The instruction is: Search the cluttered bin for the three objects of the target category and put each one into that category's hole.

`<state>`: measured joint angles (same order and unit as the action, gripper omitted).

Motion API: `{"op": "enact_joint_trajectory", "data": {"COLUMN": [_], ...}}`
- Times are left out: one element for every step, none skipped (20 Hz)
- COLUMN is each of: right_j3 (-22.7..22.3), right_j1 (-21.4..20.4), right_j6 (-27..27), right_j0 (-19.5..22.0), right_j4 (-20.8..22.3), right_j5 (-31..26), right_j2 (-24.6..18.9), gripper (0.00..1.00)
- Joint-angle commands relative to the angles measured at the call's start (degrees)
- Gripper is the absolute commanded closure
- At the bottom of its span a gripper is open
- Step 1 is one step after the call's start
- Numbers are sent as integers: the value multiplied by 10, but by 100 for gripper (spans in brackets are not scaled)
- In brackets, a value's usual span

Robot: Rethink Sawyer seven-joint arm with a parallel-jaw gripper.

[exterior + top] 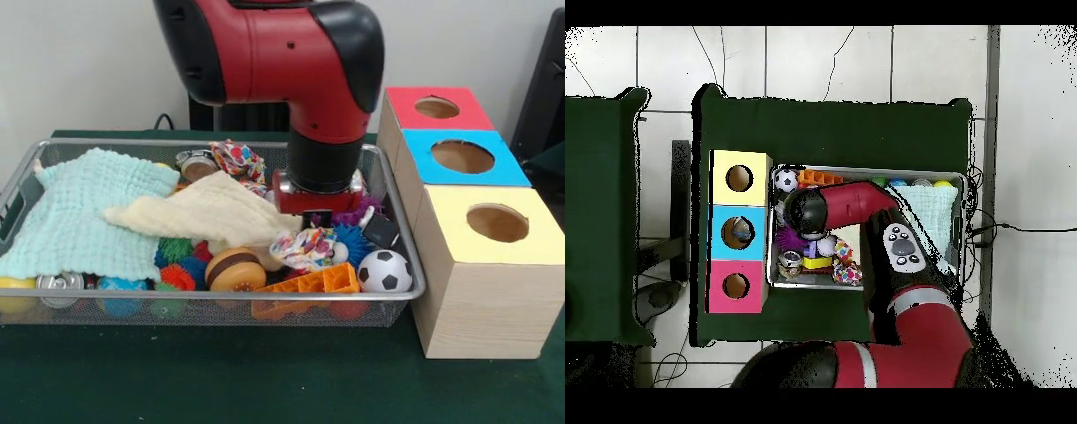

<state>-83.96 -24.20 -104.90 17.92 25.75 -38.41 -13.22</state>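
While the red and black arm (291,62) comes down from twelve o'clock in the front view, its gripper (316,218) hangs low inside the bin (402,305), over the clutter toward the three o'clock half of the basket. Only a dark stub shows below the red wrist plate, so whether the jaws are spread or closed cannot be told. The bin, a shallow wire-mesh basket, sits on the green table (265,380), and its rim surrounds the gripper on every side. Just under the gripper, at about six o'clock from it, lies a patterned cloth bundle (305,247), with a blue spiky ball (355,243) beside that at three o'clock. A cream cloth (207,212) lies at nine o'clock of the gripper, and a pale green cloth (88,212) farther that way. A small soccer ball (385,271) rests in the near corner at four o'clock. Three wooden boxes stand outside the bin at three o'clock: red-topped (437,109), blue-topped (463,157) and yellow-topped (494,225).
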Motion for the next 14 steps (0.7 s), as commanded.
{"op": "enact_joint_trajectory", "data": {"right_j3": [-79, -80, -82, -85, -91, -94, -100, -103, -106, -108, -110, -112, -114, -115], "right_j1": [7, 5, 1, -2, -5, -7, -8, -9, -10, -11, -12, -13, -14, -15], "right_j6": [-179, -179, -188, -192, -206, -211, -223, -228, -239, -243, -252, -261, -270, -280], "right_j0": [-35, -38, -46, -51, -59, -64, -72, -76, -84, -90, -97, -104, -113, -121], "right_j4": [-75, -82, -91, -97, -106, -113, -123, -132, -142, -151, -161, -170, -180, -190], "right_j5": [5, 2, -2, -2, 1, 3, 9, 11, 14, 16, 18, 20, 21, 23], "right_j2": [22, 24, 28, 31, 35, 37, 41, 42, 45, 48, 51, 54, 58, 61], "gripper": [100, 100, 100, 100, 100, 100, 100, 100, 100, 100, 100, 100, 100, 100]}}
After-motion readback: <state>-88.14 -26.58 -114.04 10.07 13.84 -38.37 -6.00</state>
